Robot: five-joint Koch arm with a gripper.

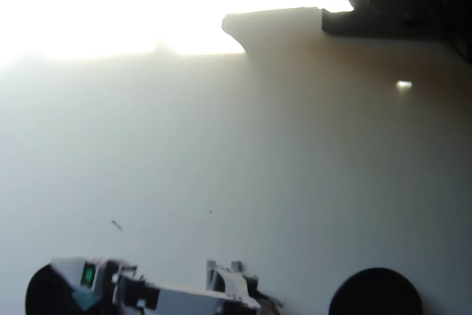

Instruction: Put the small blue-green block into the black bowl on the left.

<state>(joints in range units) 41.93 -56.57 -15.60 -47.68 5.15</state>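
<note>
black bowl (37, 289): bottom left corner of overhead view. arm reaches over it so the hand (81, 296) hangs above the bowl for a drop. small blue-green block (83, 299): teal patch by the hand, against the bowl; whether held or in the bowl, and the grip state, cannot be told. second black bowl (375, 293): well right, unused.

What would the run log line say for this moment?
arm: over left bowl | gripper: state unclear | block: teal patch by gripper, against left bowl, held or in bowl unclear | right bowl: clear

Matt black bowl (44, 293), smooth table (295, 182)
</note>
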